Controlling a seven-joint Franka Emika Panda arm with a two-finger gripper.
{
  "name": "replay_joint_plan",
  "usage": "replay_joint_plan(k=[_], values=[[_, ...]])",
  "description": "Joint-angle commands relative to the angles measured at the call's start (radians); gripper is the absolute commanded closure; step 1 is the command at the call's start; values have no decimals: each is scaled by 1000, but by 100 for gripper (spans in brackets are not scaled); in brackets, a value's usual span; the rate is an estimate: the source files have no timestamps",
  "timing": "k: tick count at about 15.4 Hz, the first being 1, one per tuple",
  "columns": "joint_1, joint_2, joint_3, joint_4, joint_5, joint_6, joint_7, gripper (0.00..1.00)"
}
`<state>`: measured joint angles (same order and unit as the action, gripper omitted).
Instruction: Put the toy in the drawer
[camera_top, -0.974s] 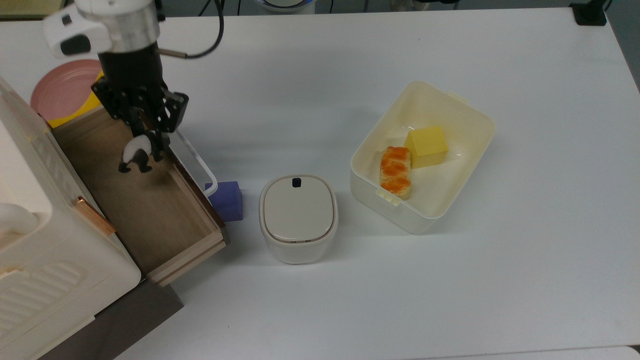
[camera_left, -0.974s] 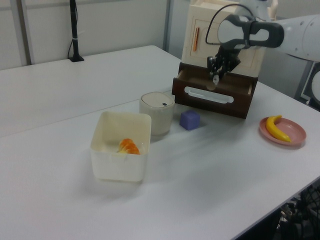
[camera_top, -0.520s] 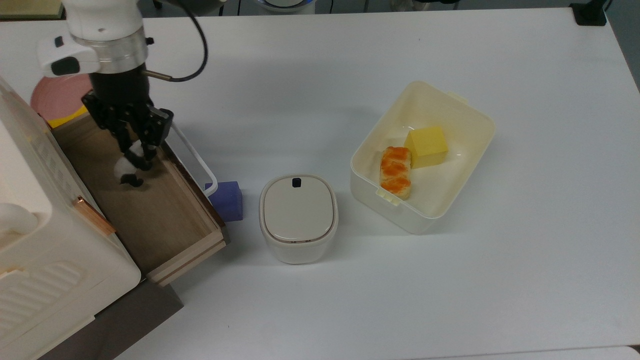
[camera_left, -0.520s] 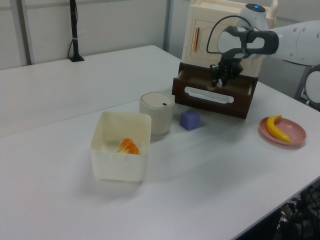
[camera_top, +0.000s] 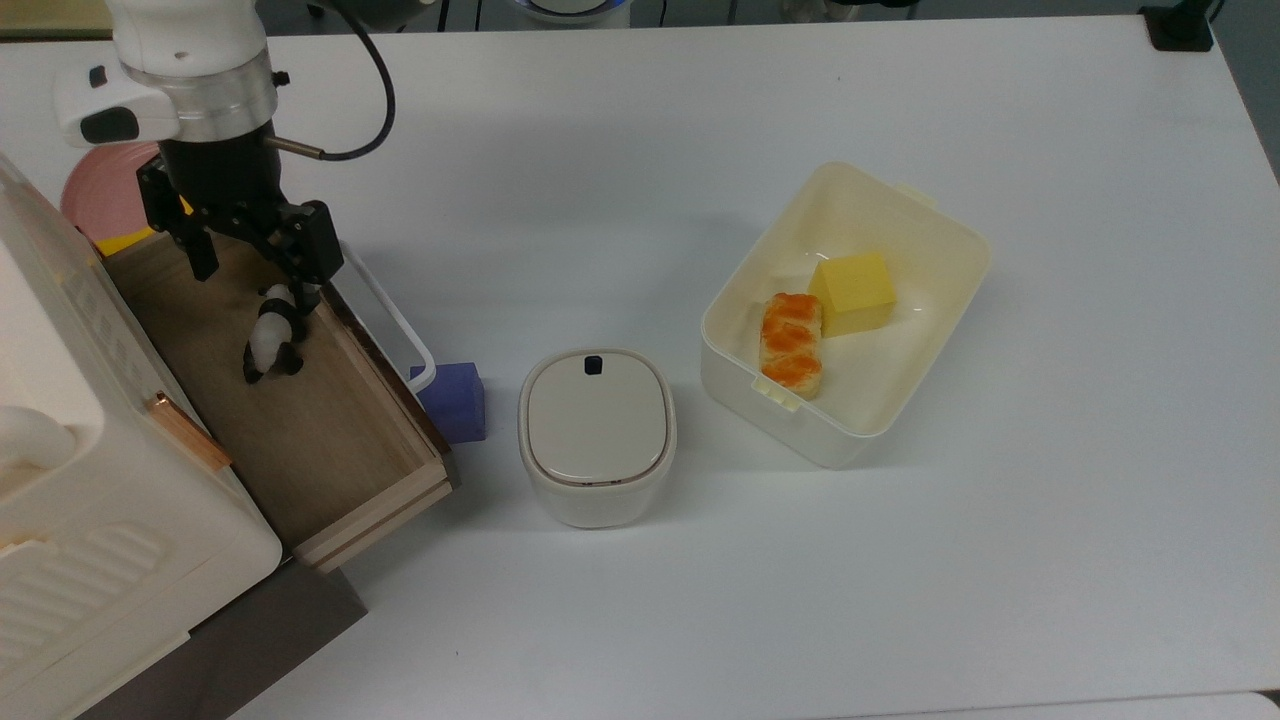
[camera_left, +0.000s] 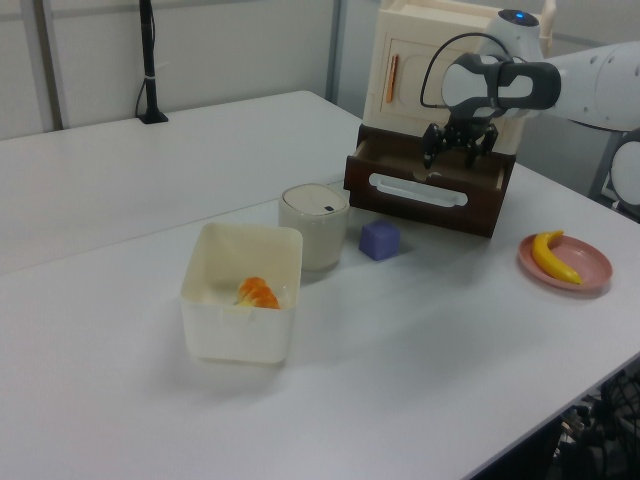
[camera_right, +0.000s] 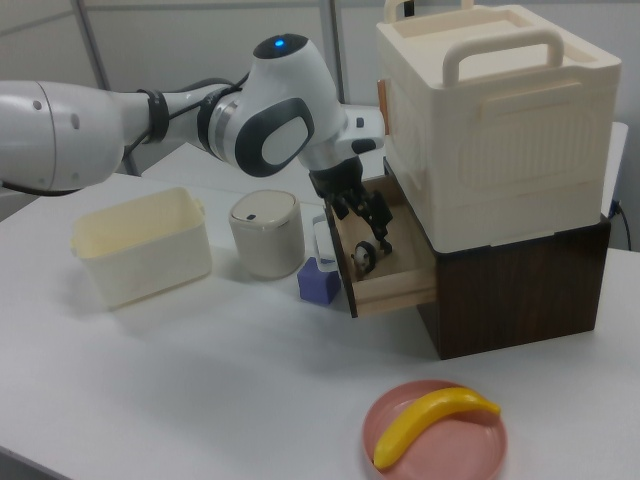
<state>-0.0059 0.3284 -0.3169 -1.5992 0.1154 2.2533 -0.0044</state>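
The toy (camera_top: 270, 340), a small black-and-white panda, lies on the wooden floor of the drawer (camera_top: 330, 455), close to the drawer's front panel and about midway along it. The end effector (camera_top: 250, 262) hangs just above the toy with its fingers spread wide and nothing between them; one finger tip stands right beside the panda's head, though contact cannot be told. Judging by this, the main step looks done: the toy is inside the drawer and released. What seems left is lifting the arm clear of the drawer, which stands pulled out from under the cream cabinet (camera_right: 500, 120). No brand, label or readable writing shows on the drawer, the toy or the round lidded container (camera_top: 597, 435) beside the purple block.
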Motion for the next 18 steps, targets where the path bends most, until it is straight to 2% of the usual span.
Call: replay_joint_plan(k=[1, 5, 7, 9, 10, 13, 18], values=[[44, -71, -1, -15, -11, -76, 1, 0], [99, -133, 16, 7, -34, -354, -6, 0], [106, -161, 86, 5, -87, -478, -9, 0], [107, -199, 131, -4, -137, -521, -14, 0], [109, -215, 139, -5, -138, -541, -31, 0], [139, -229, 142, -14, -142, -571, -43, 0], [139, -215, 142, -14, -140, -564, -32, 0]])
